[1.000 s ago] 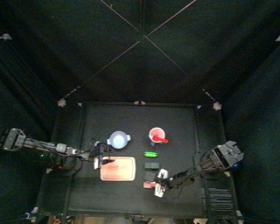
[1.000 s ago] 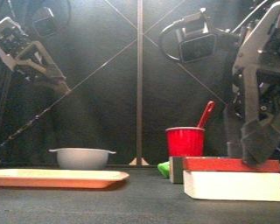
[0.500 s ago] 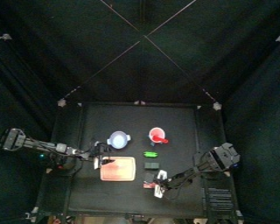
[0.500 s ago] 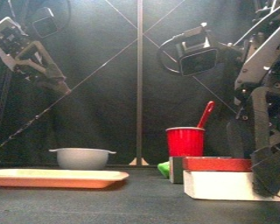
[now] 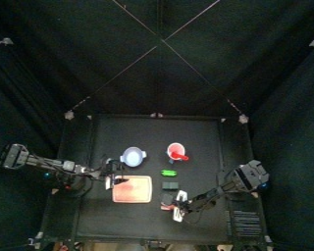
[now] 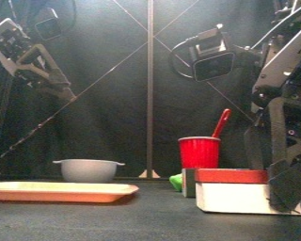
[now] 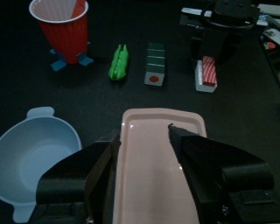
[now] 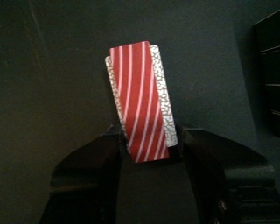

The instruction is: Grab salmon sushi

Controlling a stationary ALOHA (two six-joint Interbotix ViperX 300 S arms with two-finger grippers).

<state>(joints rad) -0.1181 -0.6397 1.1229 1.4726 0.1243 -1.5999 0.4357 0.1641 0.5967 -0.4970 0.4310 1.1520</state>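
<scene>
The salmon sushi (image 8: 140, 96), red with white stripes on white rice, lies on the black table near the front right. It also shows in the front view (image 6: 247, 193) and the left wrist view (image 7: 206, 73). My right gripper (image 8: 149, 142) is down at the table with its jaws open, one on each side of the sushi's near end. In the front view one finger (image 6: 288, 181) stands beside the sushi. My left gripper (image 7: 154, 188) is open and hovers over the pink plate (image 7: 154, 157).
A pale blue bowl (image 7: 31, 157) sits beside the plate. A red cup (image 6: 199, 152) with a red utensil stands behind the sushi. A green piece (image 7: 120, 61) and a small green-and-white roll (image 7: 156, 66) lie between the cup and the sushi.
My right gripper has come down from above the sushi to table level around it. The left arm has not moved.
</scene>
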